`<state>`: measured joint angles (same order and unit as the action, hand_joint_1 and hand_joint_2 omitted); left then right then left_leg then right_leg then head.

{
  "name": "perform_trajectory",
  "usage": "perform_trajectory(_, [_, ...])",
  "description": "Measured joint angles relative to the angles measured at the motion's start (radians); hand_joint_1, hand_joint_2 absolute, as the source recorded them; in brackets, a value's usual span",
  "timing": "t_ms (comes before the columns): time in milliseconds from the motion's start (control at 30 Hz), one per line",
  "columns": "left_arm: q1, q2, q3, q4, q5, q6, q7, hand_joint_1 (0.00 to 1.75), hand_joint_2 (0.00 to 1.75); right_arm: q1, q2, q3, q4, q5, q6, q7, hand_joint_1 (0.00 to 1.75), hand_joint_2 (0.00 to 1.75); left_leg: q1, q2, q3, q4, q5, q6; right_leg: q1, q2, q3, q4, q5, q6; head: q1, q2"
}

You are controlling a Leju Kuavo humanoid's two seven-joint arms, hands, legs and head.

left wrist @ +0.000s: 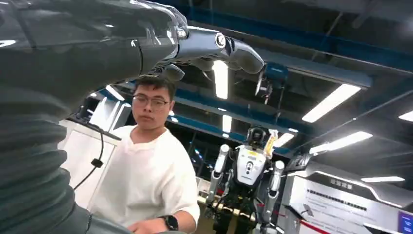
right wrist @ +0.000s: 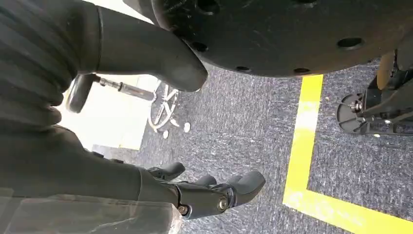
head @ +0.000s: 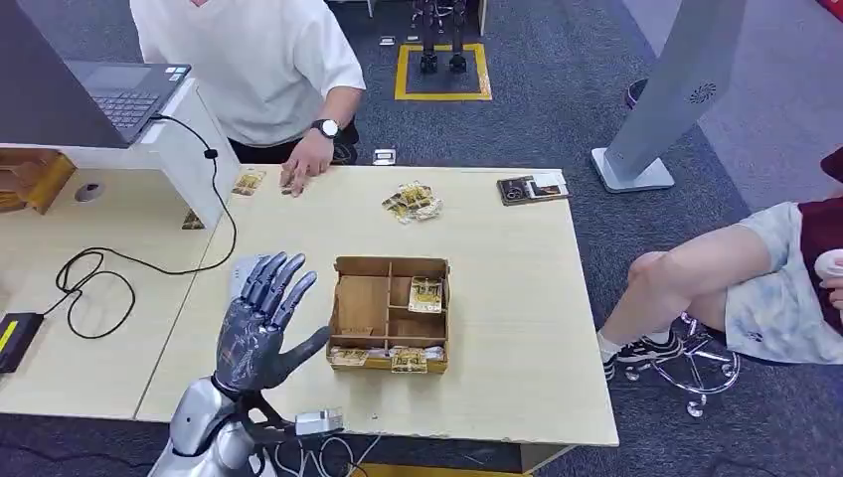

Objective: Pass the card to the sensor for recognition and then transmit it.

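Left hand spread above table, beside box

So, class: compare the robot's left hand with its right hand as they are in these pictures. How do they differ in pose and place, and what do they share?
The left hand is raised above the table, beside the wooden box; the right hand hangs low over grey carpet near a yellow floor line. The left hand's fingers are straight and spread; the right hand's fingers are extended too. Both are dark and hold nothing.
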<state>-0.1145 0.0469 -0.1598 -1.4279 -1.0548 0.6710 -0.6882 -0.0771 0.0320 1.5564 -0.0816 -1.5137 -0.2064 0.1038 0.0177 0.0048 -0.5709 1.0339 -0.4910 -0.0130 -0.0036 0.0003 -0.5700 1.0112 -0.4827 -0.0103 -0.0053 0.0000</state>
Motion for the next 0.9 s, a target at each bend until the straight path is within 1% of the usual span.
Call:
perform_trajectory(100, [0.031, 0.002, 0.005, -0.031, -0.017, 0.0, -0.006, 0.0, 1.75, 0.001, 0.0, 0.0, 0.0, -0.002, 0.0, -0.001, 0.0, 1.75, 0.0, 0.0, 0.0, 0.0, 0.0, 0.0, 0.0, 0.0, 0.0, 0.0, 0.0, 0.0, 0.0, 0.0])
perform_trajectory(233, [0.068, 0.016, 0.005, -0.079, -0.042, 0.0, -0.006, 0.0, 1.75, 0.002, 0.0, 0.0, 0.0, -0.005, 0.001, -0.002, 0.0, 1.75, 0.0, 0.0, 0.0, 0.0, 0.0, 0.0, 0.0, 0.0, 0.0, 0.0, 0.0, 0.0, 0.0, 0.0])
perform_trajectory(433, [0.1, 0.037, 0.004, -0.122, -0.061, 0.0, -0.007, 0.0, 1.75, 0.002, 0.0, 0.0, 0.0, -0.006, 0.001, -0.002, 0.0, 1.75, 0.0, 0.0, 0.0, 0.0, 0.0, 0.0, 0.0, 0.0, 0.0, 0.0, 0.0, 0.0, 0.0, 0.0])
perform_trajectory(733, [0.145, 0.081, 0.003, -0.143, -0.093, 0.0, -0.007, 0.0, 1.75, 0.003, 0.0, 0.0, 0.0, -0.022, 0.001, -0.004, 0.0, 1.75, 0.0, 0.0, 0.0, 0.0, 0.0, 0.0, 0.0, 0.0, 0.0, 0.0, 0.0, 0.0, 0.0, 0.0])
perform_trajectory(800, [0.15, 0.098, -0.003, -0.142, -0.093, 0.0, 0.007, 0.0, 1.75, 0.004, 0.0, 0.0, 0.0, -0.022, 0.003, -0.007, 0.0, 1.75, 0.0, 0.0, 0.0, 0.0, 0.0, 0.0, 0.0, 0.0, 0.0, 0.0, 0.0, 0.0, 0.0, 0.0])
perform_trajectory(900, [0.15, 0.128, -0.028, -0.137, -0.097, 0.0, 0.051, 0.0, 1.75, 0.004, 0.0, 0.0, 0.0, -0.023, 0.003, -0.008, 0.0, 1.75, 0.0, 0.0, 0.0, 0.0, 0.0, 0.0, 0.0, 0.0, 0.0, 0.0, 0.0, 0.0, 0.0, 0.0])
